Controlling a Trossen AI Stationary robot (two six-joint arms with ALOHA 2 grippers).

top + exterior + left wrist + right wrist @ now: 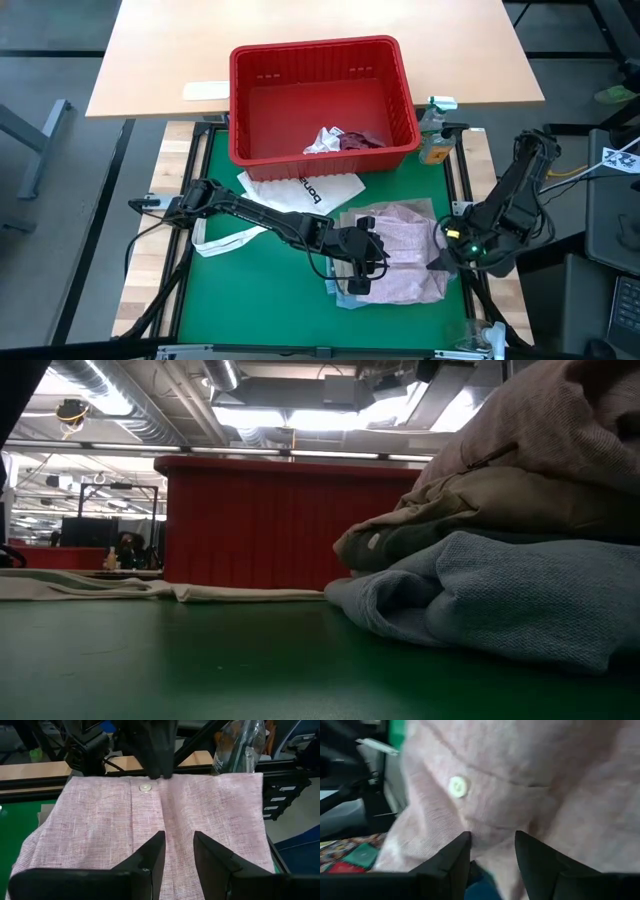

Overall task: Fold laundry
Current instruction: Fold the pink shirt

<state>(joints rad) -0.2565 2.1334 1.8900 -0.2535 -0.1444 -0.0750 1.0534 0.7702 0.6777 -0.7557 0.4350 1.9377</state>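
A mottled pink garment (400,245) lies flat on top of a folded stack at the mat's right. In the low view, beige (520,495), dark grey-green (400,545) and light blue (500,595) cloth lie under it. My left gripper (177,837) stands only slightly open over the pink garment's (100,820) near part, reaching in from the left. My right gripper (492,837) is open at the garment's right edge, close to a white button (458,786). A small white piece (322,140) and a maroon piece (360,140) lie in the red basket (250,100). My left gripper slants down over the pink cloth (177,815) with its fingers apart; I cannot tell whether they touch it. My right gripper comes at the buttoned edge (165,782) from the table's right; I cannot tell whether its fingertips (155,765) touch the cloth.
The red basket stands at the mat's far edge. A white tote bag (300,188) with black lettering lies under my left arm. A bottle (435,130) stands at the far right by the frame. Bare green mat (260,290) lies at the near left.
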